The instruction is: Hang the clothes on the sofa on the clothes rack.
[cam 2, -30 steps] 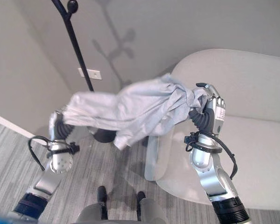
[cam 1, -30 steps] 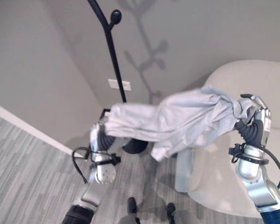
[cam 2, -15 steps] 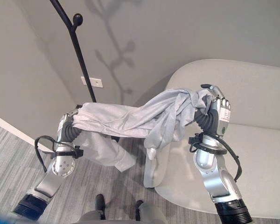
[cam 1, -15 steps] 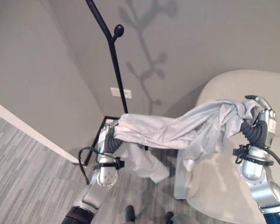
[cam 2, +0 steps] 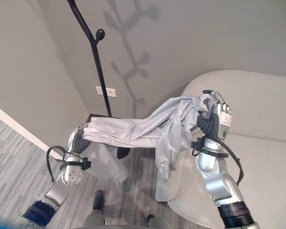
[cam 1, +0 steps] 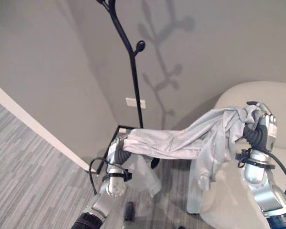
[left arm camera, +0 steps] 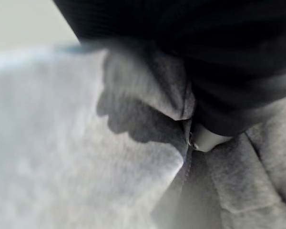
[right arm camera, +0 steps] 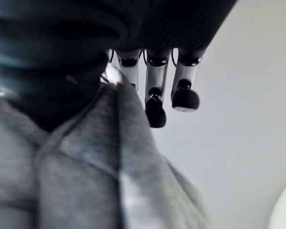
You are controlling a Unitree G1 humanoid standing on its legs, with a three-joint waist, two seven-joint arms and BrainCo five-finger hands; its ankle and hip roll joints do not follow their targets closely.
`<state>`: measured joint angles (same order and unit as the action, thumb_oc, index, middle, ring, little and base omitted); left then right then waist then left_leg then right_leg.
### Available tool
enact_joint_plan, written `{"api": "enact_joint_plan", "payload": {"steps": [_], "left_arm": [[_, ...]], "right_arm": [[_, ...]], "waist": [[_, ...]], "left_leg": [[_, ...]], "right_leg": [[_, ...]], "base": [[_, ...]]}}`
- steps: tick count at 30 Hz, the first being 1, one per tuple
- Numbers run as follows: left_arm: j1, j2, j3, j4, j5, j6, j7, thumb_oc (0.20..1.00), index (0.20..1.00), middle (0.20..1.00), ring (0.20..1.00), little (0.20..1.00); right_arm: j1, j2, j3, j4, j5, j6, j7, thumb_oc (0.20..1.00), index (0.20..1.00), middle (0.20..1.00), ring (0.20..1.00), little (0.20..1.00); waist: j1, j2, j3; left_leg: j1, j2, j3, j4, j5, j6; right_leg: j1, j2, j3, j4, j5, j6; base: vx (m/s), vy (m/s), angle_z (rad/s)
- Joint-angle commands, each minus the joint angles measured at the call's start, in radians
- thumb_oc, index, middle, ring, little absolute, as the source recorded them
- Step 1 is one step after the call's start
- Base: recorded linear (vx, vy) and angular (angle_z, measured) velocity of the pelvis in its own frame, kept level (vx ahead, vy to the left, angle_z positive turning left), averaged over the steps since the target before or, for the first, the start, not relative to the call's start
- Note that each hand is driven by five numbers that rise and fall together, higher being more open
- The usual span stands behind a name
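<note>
While the grey garment [cam 1: 181,140] is stretched in the air between the two hands, clear of the sofa [cam 2: 262,157], the step in hand looks to be the carry toward the black clothes rack [cam 1: 133,71] that stands by the wall beyond the left hand. The right hand [cam 2: 219,112] is raised with one bunched end of the garment draped over it; in its wrist view the cloth lies against the palm and at least one finger looks tucked behind it, while the fingers [right arm camera: 155,102] beside it hang loosely curled and free, so it seems pinched on the cloth. The left hand [cam 1: 118,145] carries the other end; the wrist view shows fabric pressed close to the dark cover, and its fingers are clamped on the cloth. A loose part of the garment hangs down below the right hand, and another fold droops below the left. The rack's knobbed peg [cam 2: 100,34] sits well above and beyond the left hand. The next move probably calls for lifting the garment much higher and nearer the pole, so that a fold or the collar can be laid over a peg before either hand lets go; the drooping parts could catch on the pole on the way.
</note>
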<state>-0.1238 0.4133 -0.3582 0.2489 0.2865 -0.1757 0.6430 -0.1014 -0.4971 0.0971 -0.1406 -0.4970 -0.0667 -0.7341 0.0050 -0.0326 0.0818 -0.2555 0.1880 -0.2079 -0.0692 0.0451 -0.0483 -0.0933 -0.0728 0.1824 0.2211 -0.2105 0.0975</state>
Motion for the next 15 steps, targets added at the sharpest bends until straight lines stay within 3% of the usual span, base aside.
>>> {"api": "enact_joint_plan", "payload": {"steps": [1,7,12,15], "left_arm": [[-0.077,0.026,0.075,-0.103,0.038,-0.040,0.063,0.200,0.200,0.200,0.200,0.200],[-0.175,0.134,0.136,-0.193,0.083,-0.026,0.109,0.200,0.200,0.200,0.200,0.200],[-0.225,0.157,0.138,-0.226,0.099,-0.020,0.101,0.200,0.200,0.200,0.200,0.200],[-0.248,0.182,0.142,-0.252,0.119,-0.014,0.072,0.200,0.200,0.200,0.200,0.200]], "right_arm": [[-0.064,-0.023,-0.039,-0.070,0.019,-0.008,-0.028,0.200,0.200,0.200,0.200,0.200],[-0.191,-0.044,-0.104,-0.107,-0.009,0.034,-0.064,0.200,0.200,0.200,0.200,0.200],[-0.254,-0.089,-0.139,-0.114,-0.020,0.062,-0.079,0.200,0.200,0.200,0.200,0.200],[-0.323,-0.172,-0.188,-0.115,-0.030,0.100,-0.089,0.200,0.200,0.200,0.200,0.200]], "waist": [[-0.026,-0.018,-0.036],[-0.015,-0.081,-0.059],[-0.010,-0.102,-0.055],[-0.019,-0.112,-0.063]], "left_leg": [[0.020,0.020,0.069,0.030,0.031,-0.090],[0.046,-0.025,0.174,0.061,-0.031,-0.049],[0.024,-0.024,0.199,0.083,-0.045,-0.041],[0.013,-0.013,0.209,0.065,-0.040,-0.045]], "right_leg": [[0.163,-0.080,0.000,-0.227,0.088,0.025],[0.082,-0.161,0.044,-0.263,0.178,0.082],[0.053,-0.168,0.048,-0.285,0.203,0.093],[0.033,-0.160,0.048,-0.307,0.222,0.097]], "base": [[0.13,0.221,-0.72],[0.12,0.214,-0.42],[-0.01,0.001,-0.15],[-0.01,-0.056,0.01]]}}
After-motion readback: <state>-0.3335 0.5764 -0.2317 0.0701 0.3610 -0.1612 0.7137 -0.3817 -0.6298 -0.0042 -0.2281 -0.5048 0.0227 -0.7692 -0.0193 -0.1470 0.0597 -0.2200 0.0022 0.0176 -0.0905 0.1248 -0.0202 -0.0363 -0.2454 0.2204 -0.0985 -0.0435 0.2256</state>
